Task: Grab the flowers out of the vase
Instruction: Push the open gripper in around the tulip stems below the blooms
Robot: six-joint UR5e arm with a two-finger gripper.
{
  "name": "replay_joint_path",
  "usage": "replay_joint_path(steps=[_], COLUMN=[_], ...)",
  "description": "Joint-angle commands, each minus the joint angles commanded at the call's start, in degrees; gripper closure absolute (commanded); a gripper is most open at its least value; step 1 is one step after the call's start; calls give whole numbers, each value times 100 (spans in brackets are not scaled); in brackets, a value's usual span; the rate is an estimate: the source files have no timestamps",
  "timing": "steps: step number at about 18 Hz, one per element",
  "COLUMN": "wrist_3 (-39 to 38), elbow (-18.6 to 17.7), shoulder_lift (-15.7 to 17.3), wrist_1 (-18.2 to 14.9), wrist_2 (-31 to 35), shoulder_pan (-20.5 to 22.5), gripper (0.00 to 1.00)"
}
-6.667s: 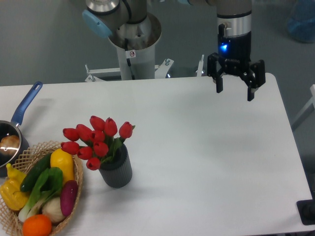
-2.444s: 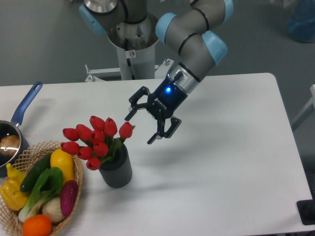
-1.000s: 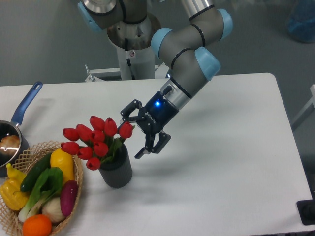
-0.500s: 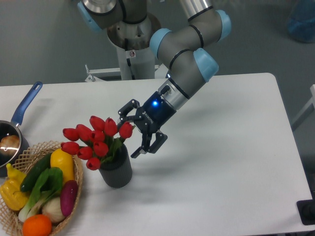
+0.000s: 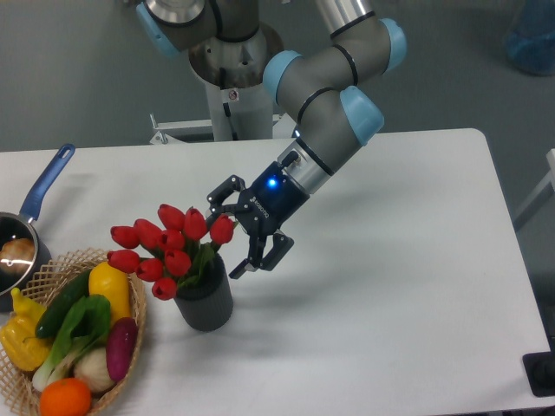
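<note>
Gripper (image 5: 227,232) with jaws spread open, just at 3 o'clock of the flowers (image 5: 168,248); flowers upright in the vase (image 5: 205,300)

The gripper (image 5: 231,230) carries pale lettering along its dark body, reading "ROBOTIQ", and a small sticker (image 5: 232,94) on the arm's pedestal shows only a red-and-white warning mark.

Red tulip flowers (image 5: 171,247) bunched upright in vase (image 5: 205,299); vase dark grey, ribbed, standing.
</note>
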Motion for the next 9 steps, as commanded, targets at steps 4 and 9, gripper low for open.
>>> replay_joint_path(steps=[4,9], wrist_3=[-9,-52], elbow=[-26,-18], shoulder_lift=[-35,-97], wrist_1=[0,0], wrist_2=[-35,-281], shoulder_pan=[-70,-114], gripper=[0,0])
